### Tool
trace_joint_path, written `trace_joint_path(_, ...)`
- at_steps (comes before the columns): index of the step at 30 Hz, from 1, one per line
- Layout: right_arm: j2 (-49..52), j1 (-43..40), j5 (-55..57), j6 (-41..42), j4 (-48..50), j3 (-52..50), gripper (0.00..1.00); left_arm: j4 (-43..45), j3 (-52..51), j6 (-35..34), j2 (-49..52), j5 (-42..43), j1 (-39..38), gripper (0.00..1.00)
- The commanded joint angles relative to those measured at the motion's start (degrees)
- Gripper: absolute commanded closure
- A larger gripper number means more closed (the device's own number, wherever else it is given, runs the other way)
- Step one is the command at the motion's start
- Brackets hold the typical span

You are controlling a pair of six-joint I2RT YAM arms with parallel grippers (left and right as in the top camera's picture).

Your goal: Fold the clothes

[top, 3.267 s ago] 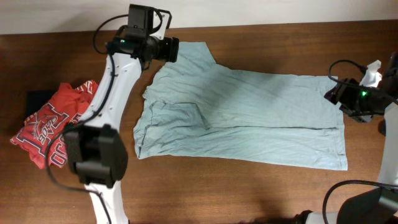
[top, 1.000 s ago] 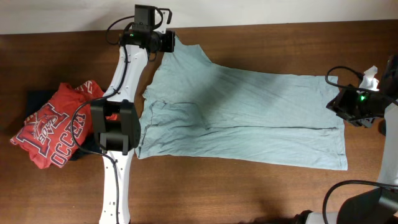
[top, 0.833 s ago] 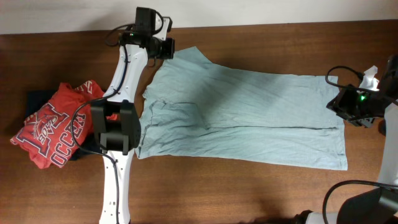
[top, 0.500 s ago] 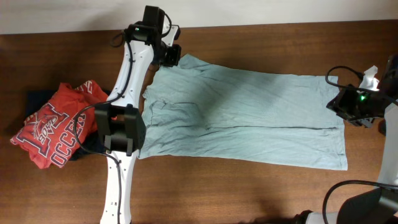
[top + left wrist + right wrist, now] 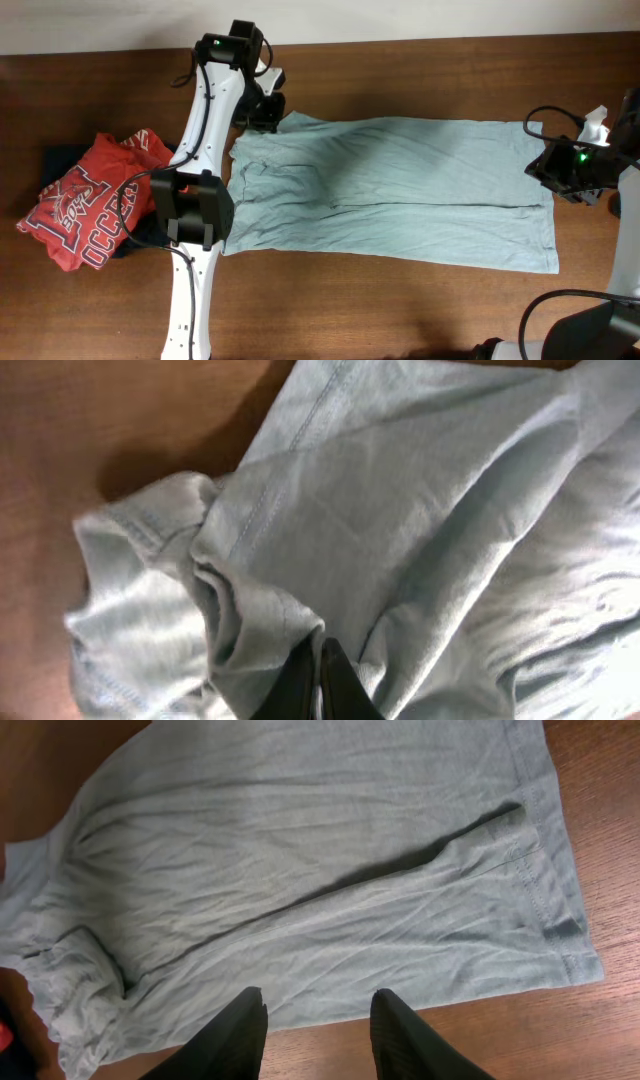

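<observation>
Red shirt (image 5: 85,215) lies crumpled at the frame's far left, over a navy garment (image 5: 60,158). Centre frame, the grey-teal T-shirt (image 5: 400,190) lies flat on the worktop (image 5: 420,70), its long axis running left to right. Left jaws are closed on its upper-left corner; right jaws stand apart, empty, over its right hem. Overhead, the left arm (image 5: 205,110) hides the pinch itself.

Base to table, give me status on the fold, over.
Left pincer shut on T-shirt, bunched far corner. Right pincer open, hovering over the hem end, holding nothing. Red shirt heaped aside, not in the way.
</observation>
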Motion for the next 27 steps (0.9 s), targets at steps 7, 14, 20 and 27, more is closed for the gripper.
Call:
trace_joint_path(7,-0.39,-0.26,0.55,-0.57,0.15,0.72,0.61,-6.91,1.05,1.66,0.2,-3.17,0.31,0.99)
trace_joint_path(14,-0.39,-0.26,0.55,-0.57,0.35,0.72,0.6,-8.79,1.05,2.73,0.2,-3.37,0.13,0.99)
trace_joint_path(20,-0.15,-0.24,0.44,-3.56,4.24,0.72,0.61,-8.24,1.05,2.93,0.22,-3.5,-0.02,0.98)
trace_joint_path(27,6.56,-0.35,0.5,-5.11,13.88,0.9,0.64,-8.13,1.05,2.93,0.2,-4.44,-0.07,0.98)
